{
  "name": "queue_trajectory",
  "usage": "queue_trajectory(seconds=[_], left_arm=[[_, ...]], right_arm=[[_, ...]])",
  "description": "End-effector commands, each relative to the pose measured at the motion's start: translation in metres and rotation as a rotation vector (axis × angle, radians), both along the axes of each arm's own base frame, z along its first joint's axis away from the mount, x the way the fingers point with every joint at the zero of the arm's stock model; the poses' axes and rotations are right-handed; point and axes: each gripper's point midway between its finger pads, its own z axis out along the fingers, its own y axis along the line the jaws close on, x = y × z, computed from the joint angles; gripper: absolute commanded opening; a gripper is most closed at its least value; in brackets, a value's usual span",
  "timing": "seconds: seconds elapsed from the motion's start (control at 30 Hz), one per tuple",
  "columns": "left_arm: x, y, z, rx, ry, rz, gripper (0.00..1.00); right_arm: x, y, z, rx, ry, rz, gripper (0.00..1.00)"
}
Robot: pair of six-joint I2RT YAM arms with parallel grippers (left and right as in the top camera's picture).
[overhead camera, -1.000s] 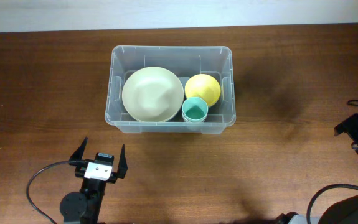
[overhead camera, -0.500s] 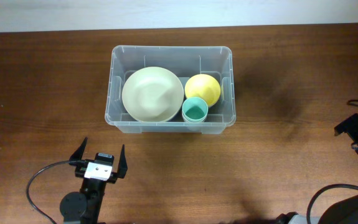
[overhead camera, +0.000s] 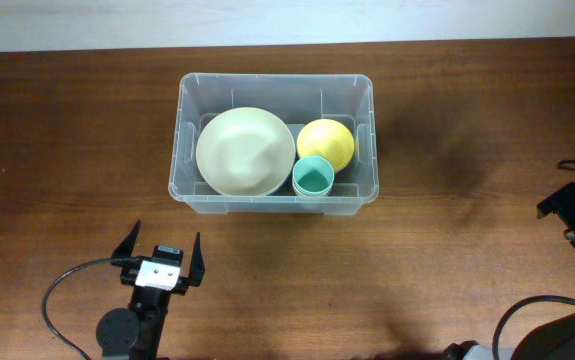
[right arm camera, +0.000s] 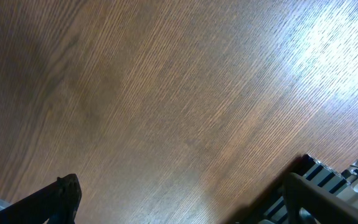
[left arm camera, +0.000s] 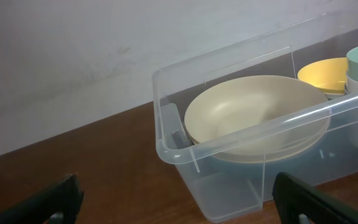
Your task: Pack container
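Left jaws: spread wide, nothing between them, well above the surface (overhead camera: pixel 67 150). Right jaws: also wide apart and empty. The wrist view shows only bare wood between the two tips.

The container (overhead camera: pixel 178 140) stands ahead of the left jaws and a little to their right, well apart from them. Its near corner fills about the right half of the left wrist view. It lies far off to the side of the right jaws and only a bit of it shows at the lower left edge of their own camera.

Contents: a cream bowl (overhead camera: pixel 245 151) at the end nearer the left jaws, a yellow bowl (overhead camera: pixel 325 142) beyond it, and a teal cup (overhead camera: pixel 313 177) just beside the yellow bowl against the front wall. All but the cup sit below the rim. No loose item shows on the surface.

Assessment: packing appears complete or nearly so, and the step in hand looks like standing clear. To do that well, keep both jaws open and raised, and make no sweep toward the near corner, since the bin looks light and a knock could shift it. No lid is in view.
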Motion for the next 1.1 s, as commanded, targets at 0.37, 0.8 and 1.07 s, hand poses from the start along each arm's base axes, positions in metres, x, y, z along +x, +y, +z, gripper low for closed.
queue_trajectory(seconds=[0.37, 0.8, 1.07], left_arm=[[0.0, 0.0, -0.001, 0.004, -0.001, -0.003, 1.0], [0.0, 0.0, -0.001, 0.004, -0.001, -0.003, 1.0], [0.0, 0.0, -0.001, 0.004, -0.001, -0.003, 1.0]], right_arm=[[0.042, 0.023, 0.072, -0.274, -0.329, 0.191, 0.98], [0.052, 0.161, 0.131, -0.552, -1.059, 0.625, 0.99], [0.024, 0.184, 0.119, -0.701, -1.293, 0.738, 0.99]])
